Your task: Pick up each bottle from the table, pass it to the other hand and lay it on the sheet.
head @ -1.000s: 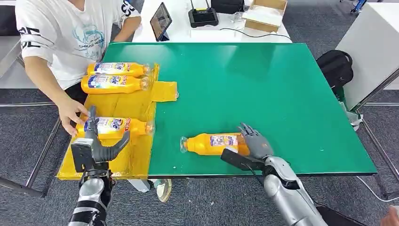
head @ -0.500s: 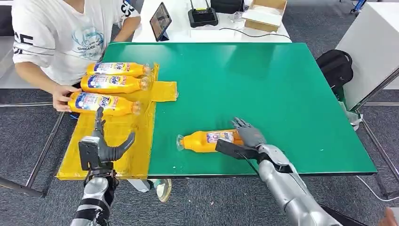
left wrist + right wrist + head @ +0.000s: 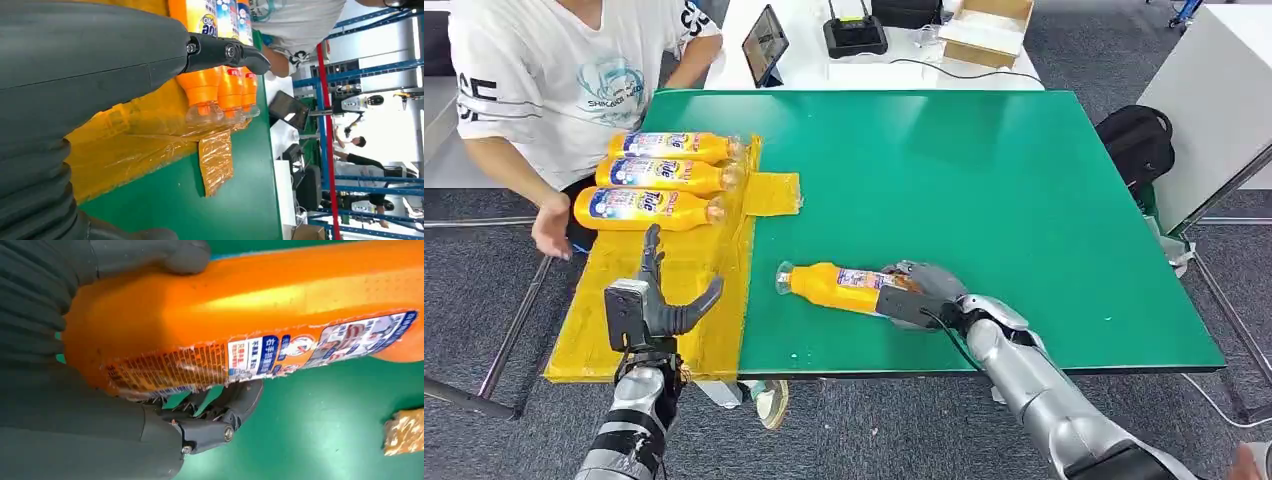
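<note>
An orange bottle (image 3: 834,287) with a clear cap is near the front of the green table (image 3: 984,170), its cap end pointing left and slightly toward the far side. My right hand (image 3: 916,288) grips its base, thumb on the near side and fingers (image 3: 220,410) around the far side. Three more orange bottles (image 3: 662,177) lie side by side at the far end of the yellow sheet (image 3: 659,300); their necks (image 3: 220,92) show close up in the left wrist view. My left hand (image 3: 652,305) hovers open above the sheet's near part, fingers spread, holding nothing.
A person in a white shirt (image 3: 564,70) sits at the table's left corner, one hand (image 3: 552,225) hanging just off the sheet's left edge. A tablet (image 3: 765,44), router (image 3: 855,35) and cardboard box (image 3: 989,28) sit on the white desk behind. A black bag (image 3: 1136,140) lies right of the table.
My right hand closed around the bottle and carried it left, swinging the cap end toward the far side. The person slid the third bottle up beside the other two and drew the hand back. My left hand sank slightly.
</note>
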`<state>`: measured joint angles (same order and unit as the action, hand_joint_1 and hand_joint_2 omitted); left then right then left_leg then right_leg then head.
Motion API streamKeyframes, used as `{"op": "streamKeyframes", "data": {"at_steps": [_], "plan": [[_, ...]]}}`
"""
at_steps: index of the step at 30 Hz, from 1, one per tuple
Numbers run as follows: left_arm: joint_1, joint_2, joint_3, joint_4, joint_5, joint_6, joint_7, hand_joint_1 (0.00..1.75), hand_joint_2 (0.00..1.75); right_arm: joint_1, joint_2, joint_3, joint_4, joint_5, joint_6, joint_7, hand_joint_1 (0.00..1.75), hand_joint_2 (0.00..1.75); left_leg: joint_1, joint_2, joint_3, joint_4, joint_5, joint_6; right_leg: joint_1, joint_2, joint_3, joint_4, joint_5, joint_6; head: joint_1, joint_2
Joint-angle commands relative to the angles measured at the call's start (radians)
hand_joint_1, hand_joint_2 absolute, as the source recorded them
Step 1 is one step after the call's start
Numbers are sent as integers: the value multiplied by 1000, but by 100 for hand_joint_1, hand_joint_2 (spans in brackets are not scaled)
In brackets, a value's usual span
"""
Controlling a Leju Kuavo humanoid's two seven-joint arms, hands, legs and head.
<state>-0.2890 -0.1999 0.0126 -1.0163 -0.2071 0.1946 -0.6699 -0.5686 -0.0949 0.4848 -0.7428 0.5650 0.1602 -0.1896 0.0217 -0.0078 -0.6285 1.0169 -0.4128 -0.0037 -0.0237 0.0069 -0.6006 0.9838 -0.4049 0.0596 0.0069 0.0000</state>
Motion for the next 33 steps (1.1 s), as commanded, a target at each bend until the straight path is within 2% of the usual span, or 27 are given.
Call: {"op": "streamKeyframes", "data": {"at_steps": [1,6,9,12,14,16,21,22,23,27,32,33], "plan": [[-63,9,-24,124,25,-14,12,0,175,-26,-57,135,109,-32,50,3,175,175,0,-2,5,-1,-1,2,1,-3,6,-2,-1,-3,0,0],[-63,8,-26,127,26,-15,13,0,175,-22,-59,139,106,-39,45,3,175,175,0,-2,4,-1,-1,1,1,-3,5,-2,-1,-2,0,0],[-53,8,-23,115,29,-14,16,0,175,21,-42,97,59,-78,-26,-12,175,175,0,-2,6,-2,-1,1,1,-3,7,-2,-1,-3,0,0],[-10,8,-32,29,3,-6,33,0,175,158,30,-58,-158,-121,-246,-27,175,175,1,-1,6,-2,-1,1,2,-2,8,-3,-1,-3,0,0],[18,2,-50,-62,-17,-10,30,0,175,246,85,-144,-339,-116,-325,-49,175,175,1,0,8,-2,-2,1,2,-2,9,-3,-2,-4,0,0],[27,-1,-57,-94,-25,-6,51,0,175,262,87,-145,-392,-100,-316,-16,175,175,1,2,6,-1,-3,1,2,1,6,-1,-2,-4,-1,0],[26,1,-59,-89,-25,-9,54,0,175,259,81,-156,-384,-98,-308,-13,175,175,0,0,2,0,-3,1,1,0,2,1,-2,-3,-1,0],[26,1,-66,-103,-29,-1,15,0,175,271,112,-205,-398,-116,-358,-89,175,175,0,0,3,0,-3,2,1,-1,3,0,-2,-4,-1,0],[28,-2,-70,-119,-29,-2,9,0,175,283,129,-226,-422,-128,-385,-117,175,175,0,-1,1,0,-2,1,1,-2,2,0,-2,-3,0,0],[50,-13,-111,-238,4,-30,28,0,175,350,190,-299,-584,-159,-491,-180,175,175,0,0,0,2,-3,2,1,-2,1,2,-3,-4,0,0],[51,-21,-121,-233,103,-80,68,0,175,390,234,-341,-683,-201,-626,-291,175,175,0,-2,-1,0,-2,1,0,-3,0,1,-3,-3,0,0],[51,-25,-120,-223,173,-135,92,0,175,400,235,-340,-695,-195,-659,-323,175,175,0,-2,1,0,-3,1,1,-3,2,1,-4,-4,0,0]]}}
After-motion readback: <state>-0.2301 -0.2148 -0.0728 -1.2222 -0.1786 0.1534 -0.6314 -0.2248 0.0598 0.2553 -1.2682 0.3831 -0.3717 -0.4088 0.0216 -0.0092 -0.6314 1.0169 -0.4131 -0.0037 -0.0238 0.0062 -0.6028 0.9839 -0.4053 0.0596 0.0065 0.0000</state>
